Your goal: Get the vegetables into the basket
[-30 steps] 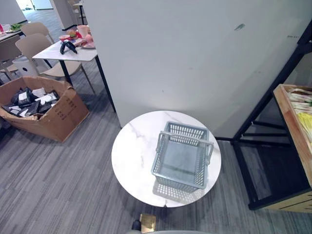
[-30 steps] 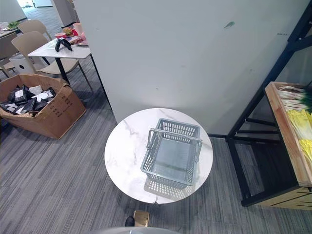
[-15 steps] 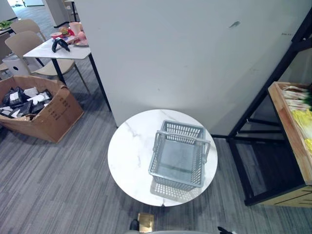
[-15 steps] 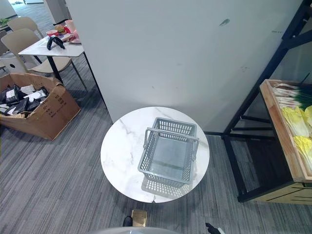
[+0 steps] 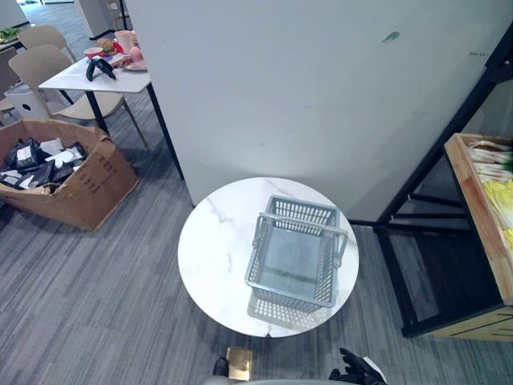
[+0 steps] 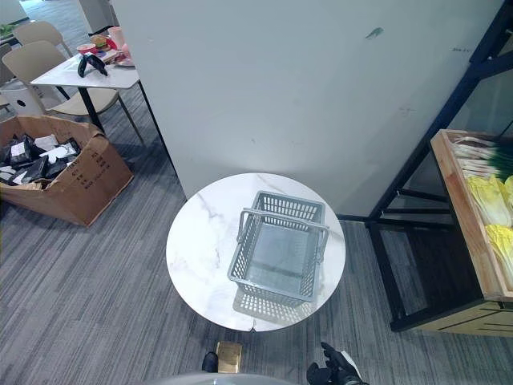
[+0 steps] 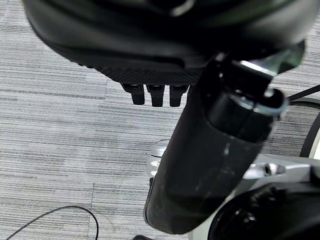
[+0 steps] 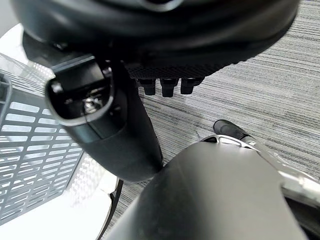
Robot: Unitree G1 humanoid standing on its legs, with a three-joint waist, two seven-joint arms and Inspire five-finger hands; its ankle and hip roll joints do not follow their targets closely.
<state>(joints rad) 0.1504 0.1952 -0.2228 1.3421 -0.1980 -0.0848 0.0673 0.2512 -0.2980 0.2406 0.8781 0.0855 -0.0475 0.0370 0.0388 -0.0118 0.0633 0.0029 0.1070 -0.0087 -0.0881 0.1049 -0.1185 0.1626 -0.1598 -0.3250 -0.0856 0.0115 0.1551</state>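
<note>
The grey plastic mesh basket (image 6: 278, 257) sits empty on the round white marble table (image 6: 202, 241). The right hand (image 6: 333, 370), at 6 o'clock, has relaxed fingers and holds nothing, as does the left hand (image 7: 155, 90). Best reach to 3 o'clock for the yellow-green vegetables (image 6: 490, 210) in the wooden crate (image 6: 463, 210).

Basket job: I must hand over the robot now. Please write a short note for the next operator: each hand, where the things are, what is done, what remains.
Left hand: low at the robot's side over the carpet, fingers relaxed, holding nothing.
Right hand: at the lower edge of the head views, near the round table, open and empty.
Basket: stands upright on the round table, nothing inside.
Vegetables: lie in the wooden crate on the black rack, to the robot's right.
Done: no vegetable moved so far.
Left: take the vegetables from the crate and put them into the basket.
</note>
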